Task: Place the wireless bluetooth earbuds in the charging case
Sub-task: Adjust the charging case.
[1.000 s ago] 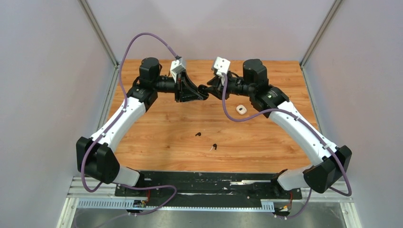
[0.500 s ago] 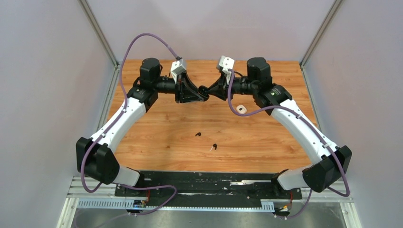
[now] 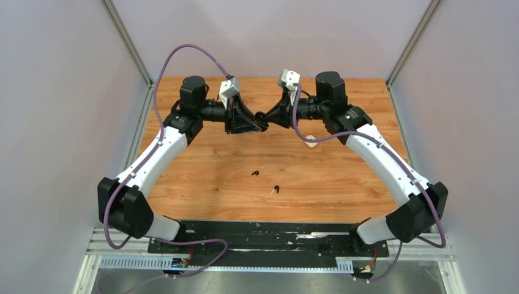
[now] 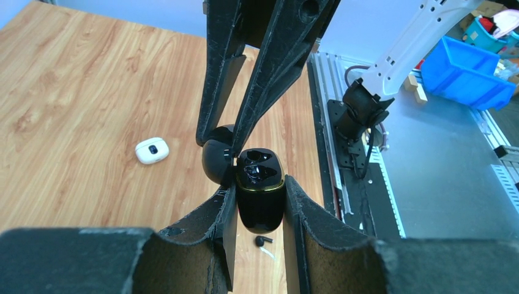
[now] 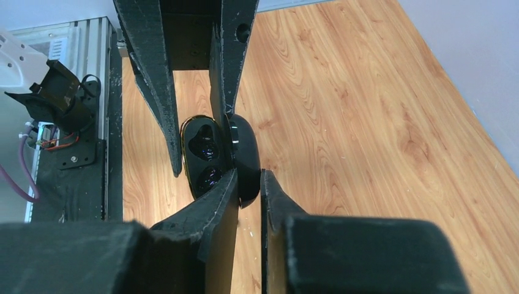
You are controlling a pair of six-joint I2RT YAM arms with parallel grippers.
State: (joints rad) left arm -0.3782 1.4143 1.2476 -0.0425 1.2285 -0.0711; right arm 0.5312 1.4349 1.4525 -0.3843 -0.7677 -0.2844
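My left gripper point(image 3: 261, 125) is shut on a black charging case point(image 4: 260, 196) with a gold rim and holds it above the table's far middle. The case is open, and its two sockets hold nothing. My right gripper point(image 3: 262, 115) meets it from the right. Its fingers are shut on the case's open lid point(image 5: 245, 153), which also shows in the left wrist view point(image 4: 215, 160). Two black earbuds point(image 3: 254, 174) point(image 3: 276, 187) lie on the table's near middle.
A small white case point(image 3: 311, 141) lies on the wooden table point(image 3: 202, 177), right of centre, partly behind the right arm's purple cable; it also shows in the left wrist view point(image 4: 152, 150). Grey walls enclose the table on three sides.
The right gripper turned at the wrist, and its fingers came onto the case's lid. The left arm held still.
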